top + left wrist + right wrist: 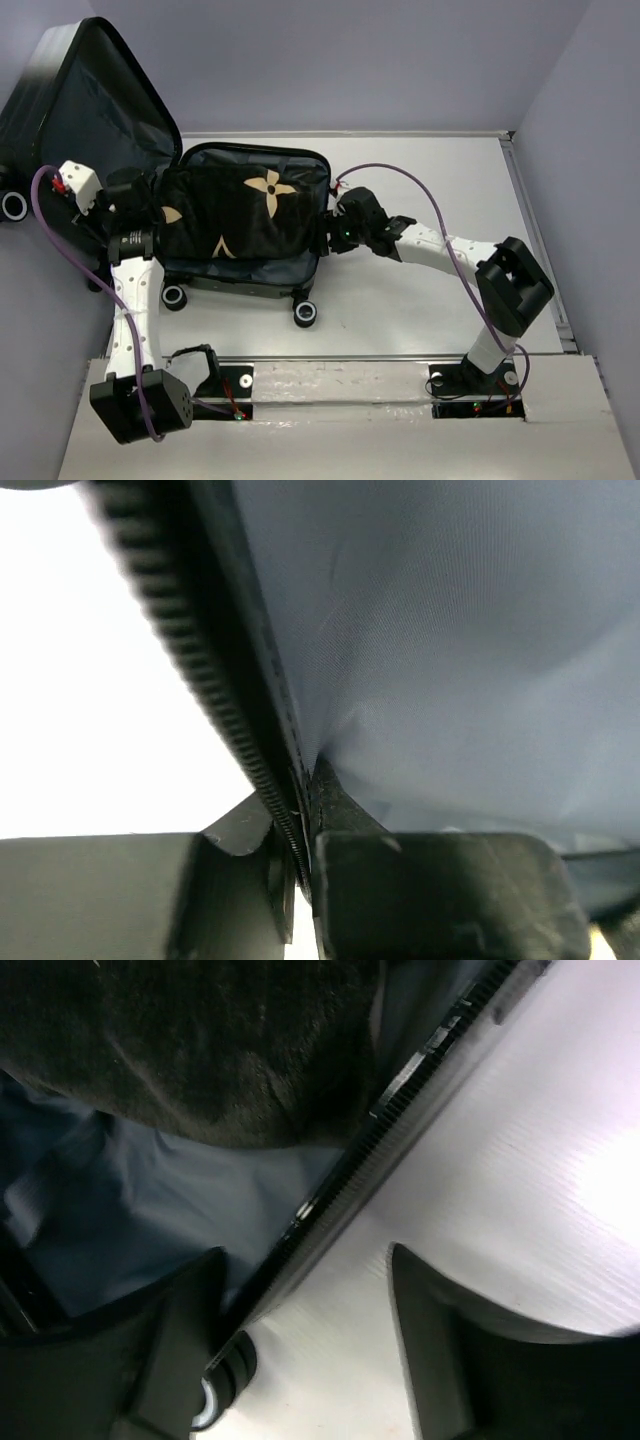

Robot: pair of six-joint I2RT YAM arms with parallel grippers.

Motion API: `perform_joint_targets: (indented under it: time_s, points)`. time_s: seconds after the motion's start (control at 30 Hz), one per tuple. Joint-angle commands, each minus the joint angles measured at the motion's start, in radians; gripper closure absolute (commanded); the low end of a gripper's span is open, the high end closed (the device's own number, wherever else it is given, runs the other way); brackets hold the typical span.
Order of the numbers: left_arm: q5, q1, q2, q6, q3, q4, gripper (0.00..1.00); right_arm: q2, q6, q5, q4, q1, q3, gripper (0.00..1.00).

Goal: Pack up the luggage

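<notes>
Two grippers engaged: one at each end of the small hard-shell wheeled suitcase [240, 276] (dark shell, dark grey fabric lining, black wheels [305, 313]), which lies open on the white table [420, 180].
Load: black cloth with tan motifs [250, 215] fills the base between the grippers. In the right wrist view it bulges just inside the rim.
Lid: lid [90, 100] stands raised, above and behind the left gripper [138, 196].
Left gripper state: fingers pressed together on the toothed zip rim [205, 655], with lining on the inner side of the pinch. Top view places the grip on the raised lid's near rim.
Right gripper state: right gripper [305, 1290] has fingers apart, straddling the zip rim. One finger is over the lining, the other over the table. No contact is evident.
Step in hand (judgement): bringing the lid over the packed cloth.
Method: keep the left pinch on the rim, not on lining alone. Swing the lid in its hinge arc. Brace the far rim with the right gripper so the wheels do not roll. Tuck the cloth below the rim before the edges meet.
Left arm pose: forearm reaches straight forward from its base, wrist turned outward toward the raised lid.
Right arm pose: elbow folded far out to the right, forearm reaching back leftward, gripper level with the base rim.
Risk (judgement): cloth caught between the zip teeth.
</notes>
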Motion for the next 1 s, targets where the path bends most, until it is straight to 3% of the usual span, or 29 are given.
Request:
perform_joint_targets:
  time_s: [0.0, 0.03, 0.07, 0.17, 0.3, 0.33, 0.5, 0.6, 0.67, 0.73, 0.83, 0.87, 0.9, 0.93, 0.97]
  points:
    - [-0.029, -0.101, -0.06, 0.042, -0.011, 0.004, 0.94, 0.033, 0.036, 0.036, 0.055, 0.004, 0.055, 0.51]
    - [-0.042, -0.158, -0.072, 0.065, -0.021, 0.013, 0.94, 0.041, 0.04, 0.027, 0.062, 0.004, 0.055, 0.73]
    - [-0.042, -0.158, -0.09, 0.076, -0.033, 0.027, 0.94, 0.044, 0.043, 0.025, 0.062, 0.004, 0.051, 0.79]
    - [-0.1, -0.373, -0.162, 0.096, -0.085, 0.052, 0.94, 0.044, 0.049, 0.03, 0.074, 0.004, 0.024, 0.93]
    - [-0.171, -0.589, -0.253, 0.064, -0.111, 0.02, 0.94, 0.033, 0.05, 0.036, 0.088, 0.004, 0.001, 0.93]
    - [-0.186, -0.699, -0.279, -0.003, -0.107, -0.044, 0.94, 0.024, 0.052, 0.033, 0.094, 0.004, -0.004, 0.93]
    - [-0.192, -1.003, -0.299, -0.267, -0.078, -0.241, 0.94, 0.005, 0.058, 0.045, 0.108, 0.004, -0.034, 0.93]
    - [-0.197, -1.21, -0.267, -0.333, -0.067, -0.269, 0.94, -0.018, 0.061, 0.061, 0.108, -0.005, -0.053, 0.93]
    - [-0.22, -1.323, -0.218, -0.353, -0.059, -0.273, 0.94, -0.036, 0.069, 0.06, 0.108, -0.016, -0.085, 0.93]
    - [-0.261, -1.519, -0.167, -0.358, -0.029, -0.272, 0.94, -0.071, 0.072, 0.059, 0.137, -0.045, -0.12, 0.93]
    - [-0.217, -1.598, -0.111, -0.295, 0.045, -0.212, 0.94, -0.114, 0.067, 0.062, 0.137, -0.069, -0.155, 0.93]
    - [-0.161, -1.618, -0.1, -0.221, 0.065, -0.185, 0.89, -0.125, 0.067, 0.064, 0.137, -0.069, -0.178, 0.93]
    - [-0.134, -1.663, -0.095, -0.186, 0.102, -0.133, 0.78, -0.136, 0.064, 0.062, 0.137, -0.085, -0.191, 0.93]
    - [-0.119, -1.686, -0.086, -0.166, 0.122, -0.117, 0.51, -0.157, 0.063, 0.061, 0.137, -0.103, -0.202, 0.93]
    - [-0.093, -1.706, -0.086, -0.146, 0.142, -0.093, 0.38, -0.168, 0.06, 0.059, 0.137, -0.112, -0.212, 0.93]
